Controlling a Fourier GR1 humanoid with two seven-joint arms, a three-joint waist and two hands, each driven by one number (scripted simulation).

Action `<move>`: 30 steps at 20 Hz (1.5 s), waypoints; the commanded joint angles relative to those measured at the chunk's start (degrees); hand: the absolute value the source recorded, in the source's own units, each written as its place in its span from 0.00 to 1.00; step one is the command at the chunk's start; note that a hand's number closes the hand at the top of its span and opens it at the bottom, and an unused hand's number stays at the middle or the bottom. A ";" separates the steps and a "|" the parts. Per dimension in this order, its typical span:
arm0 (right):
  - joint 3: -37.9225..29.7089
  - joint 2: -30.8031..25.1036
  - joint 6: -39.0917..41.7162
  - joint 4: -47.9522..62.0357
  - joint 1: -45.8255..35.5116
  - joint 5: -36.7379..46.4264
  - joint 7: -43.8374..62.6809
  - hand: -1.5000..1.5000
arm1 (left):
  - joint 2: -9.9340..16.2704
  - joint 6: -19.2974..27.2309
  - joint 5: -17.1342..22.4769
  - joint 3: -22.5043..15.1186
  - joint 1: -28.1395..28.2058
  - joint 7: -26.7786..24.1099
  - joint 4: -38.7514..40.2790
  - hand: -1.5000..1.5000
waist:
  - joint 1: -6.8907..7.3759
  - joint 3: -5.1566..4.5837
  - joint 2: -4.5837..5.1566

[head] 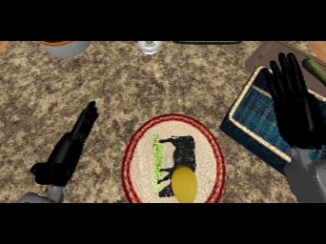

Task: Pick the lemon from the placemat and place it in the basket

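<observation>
Lemon (185, 184) lying ungrasped on the oval placemat (139, 147) near the counter's front edge; right hand (296, 109), fingers straight and empty, over the blue basket (254, 125); left hand (71, 147) extended, empty; transfer not begun.

My 2 hands are black, the left hand (62, 159) and the right hand (296, 107). My arms are grey and smooth.

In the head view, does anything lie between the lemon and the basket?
Only the placemat's red rim and a strip of bare counter separate the lemon from the basket, seen in the head view.
</observation>
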 commanded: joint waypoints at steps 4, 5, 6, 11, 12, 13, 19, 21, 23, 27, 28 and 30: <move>0.69 -1.53 12.31 4.05 -10.17 -2.32 -4.32 1.00 | 4.47 -0.69 3.77 7.90 -2.94 7.53 2.54 0.50 | 2.76 1.25 0.92; 3.03 -0.49 14.87 3.22 -10.44 -2.27 -5.86 1.00 | 6.62 -0.64 4.99 10.63 -4.81 10.53 3.67 0.50 | 3.21 1.33 1.09; 3.16 -1.12 17.66 1.69 -11.67 -3.67 -5.92 1.00 | 6.82 0.86 5.09 12.51 -6.26 11.78 6.44 0.50 | 2.33 1.28 1.10; 25.15 -4.18 15.77 -7.26 -12.42 26.98 -11.70 0.00 | 5.98 -0.51 6.59 10.87 -5.53 14.42 6.47 0.50 | 2.21 0.97 -0.03; 29.05 0.05 11.78 -6.92 -9.67 30.99 -14.13 0.00 | 6.31 -1.32 7.16 11.32 -6.69 15.10 7.21 0.50 | 1.45 1.06 0.24; 32.73 4.17 6.86 -8.91 -8.08 33.57 -11.03 0.00 | 5.36 0.15 6.07 10.82 -6.15 15.14 8.30 0.50 | 0.62 1.04 0.05; 41.18 11.16 -0.61 -14.27 -9.62 46.89 13.52 0.00 | 7.55 -2.87 8.08 14.60 -6.15 15.76 9.13 0.50 | 0.17 1.03 0.03; 40.32 10.58 4.75 -16.67 -13.97 46.12 25.85 0.00 | 6.52 -2.00 6.70 13.22 -5.65 15.06 9.77 0.50 | -0.28 0.93 -0.21; 39.44 7.36 9.29 -16.66 -17.60 48.40 33.16 0.00 | 7.19 -1.49 6.72 13.20 -5.88 16.60 7.39 0.50 | -0.27 0.89 -0.68; 36.47 0.35 16.70 -15.65 -25.81 56.08 43.95 0.00 | 8.38 -2.01 7.45 14.69 -6.05 17.26 8.87 0.50 | -1.38 0.73 -1.25; 35.20 -1.95 19.54 -17.16 -26.35 55.63 46.51 0.00 | 8.07 -1.31 7.32 14.59 -7.13 18.28 8.59 0.50 | -1.98 0.85 -1.08; 30.67 -1.22 24.60 -16.12 -32.30 53.71 54.24 0.00 | 7.84 -3.00 7.35 14.21 -4.91 15.76 8.93 0.50 | -0.51 0.75 -0.71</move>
